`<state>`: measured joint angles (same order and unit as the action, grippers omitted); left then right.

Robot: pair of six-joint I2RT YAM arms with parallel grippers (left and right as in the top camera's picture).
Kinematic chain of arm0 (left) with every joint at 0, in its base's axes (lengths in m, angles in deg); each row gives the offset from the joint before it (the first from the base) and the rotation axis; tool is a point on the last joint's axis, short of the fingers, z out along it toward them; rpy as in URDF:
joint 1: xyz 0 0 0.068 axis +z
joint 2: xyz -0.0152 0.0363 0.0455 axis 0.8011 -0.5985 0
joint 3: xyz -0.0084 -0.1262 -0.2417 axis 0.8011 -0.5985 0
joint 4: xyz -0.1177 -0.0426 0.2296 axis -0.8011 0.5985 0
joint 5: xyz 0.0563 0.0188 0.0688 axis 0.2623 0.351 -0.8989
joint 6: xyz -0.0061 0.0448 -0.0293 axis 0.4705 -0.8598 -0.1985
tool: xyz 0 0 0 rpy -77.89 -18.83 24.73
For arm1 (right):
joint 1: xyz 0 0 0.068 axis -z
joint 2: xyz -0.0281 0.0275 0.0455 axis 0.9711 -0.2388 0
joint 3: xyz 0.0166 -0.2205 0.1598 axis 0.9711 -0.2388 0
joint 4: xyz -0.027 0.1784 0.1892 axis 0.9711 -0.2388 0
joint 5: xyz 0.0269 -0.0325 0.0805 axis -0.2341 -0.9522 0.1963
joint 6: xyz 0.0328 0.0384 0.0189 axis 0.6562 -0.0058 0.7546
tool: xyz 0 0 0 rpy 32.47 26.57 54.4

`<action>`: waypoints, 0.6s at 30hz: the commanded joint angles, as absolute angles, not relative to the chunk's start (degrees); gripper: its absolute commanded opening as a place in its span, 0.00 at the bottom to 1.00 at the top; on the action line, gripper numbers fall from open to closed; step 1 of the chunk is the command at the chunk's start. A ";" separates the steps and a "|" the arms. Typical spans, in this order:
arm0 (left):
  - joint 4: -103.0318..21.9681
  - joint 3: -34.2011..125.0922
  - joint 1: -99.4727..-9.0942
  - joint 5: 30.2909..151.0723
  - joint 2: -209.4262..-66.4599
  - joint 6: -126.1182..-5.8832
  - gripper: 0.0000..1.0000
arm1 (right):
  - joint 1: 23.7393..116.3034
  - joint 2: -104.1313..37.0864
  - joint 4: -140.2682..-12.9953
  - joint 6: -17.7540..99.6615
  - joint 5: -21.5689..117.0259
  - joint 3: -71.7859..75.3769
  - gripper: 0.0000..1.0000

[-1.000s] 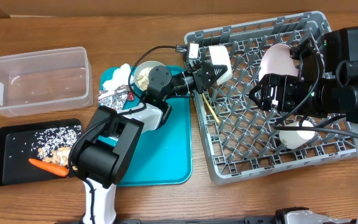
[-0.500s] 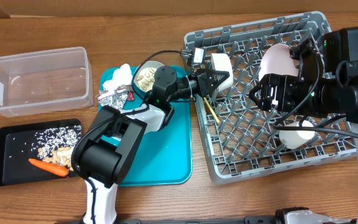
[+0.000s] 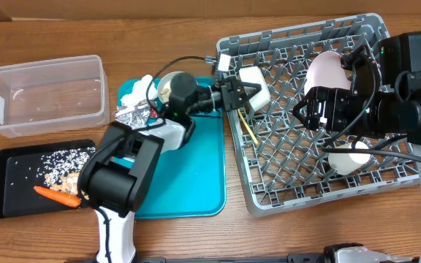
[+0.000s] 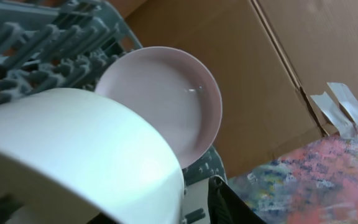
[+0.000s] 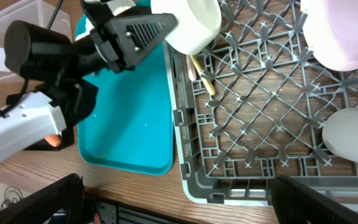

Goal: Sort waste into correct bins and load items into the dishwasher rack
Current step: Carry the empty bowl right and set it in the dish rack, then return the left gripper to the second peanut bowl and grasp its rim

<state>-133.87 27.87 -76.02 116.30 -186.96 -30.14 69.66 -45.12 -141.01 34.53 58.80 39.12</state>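
Note:
My left gripper (image 3: pixel 235 92) is open at the left wall of the grey dishwasher rack (image 3: pixel 327 196). The small white cup (image 3: pixel 255 82) lies on its side just in front of the fingers; in the left wrist view it (image 4: pixel 86 149) fills the foreground, with a gap to the one black finger that shows. A pink-white plate (image 3: pixel 326 69) stands in the rack. A pale bowl (image 3: pixel 351 157) sits upside down there. A yellow spoon (image 3: pixel 248 128) lies on the lattice. My right gripper (image 3: pixel 317 109) hovers open and empty over the rack. The fork is out of view.
The teal tray (image 3: pixel 196 183) holds a crumpled napkin (image 3: pixel 141 86), a foil wrapper (image 3: pixel 134 113) and a bowl with crumbs (image 3: pixel 168 84), partly under my left arm. The black tray (image 3: pixel 13 168) holds a carrot (image 3: pixel 57 196) and crumbs (image 3: pixel 64 175). A clear tub (image 3: pixel 46 95) stands at the far left.
My left gripper has opened, leaving the cup in the rack. The right arm has not moved.

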 commanded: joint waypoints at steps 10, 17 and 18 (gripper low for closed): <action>-124.50 29.16 -69.83 123.31 -187.55 -27.65 0.42 | 69.44 -45.16 -140.88 34.59 59.04 39.31 1.00; -118.86 29.16 -66.23 128.43 -187.24 -29.69 0.64 | 69.44 -45.16 -140.88 34.59 59.04 39.31 1.00; -118.79 29.16 -65.62 129.24 -187.24 -29.84 0.73 | 69.44 -45.16 -140.88 34.59 59.04 39.31 1.00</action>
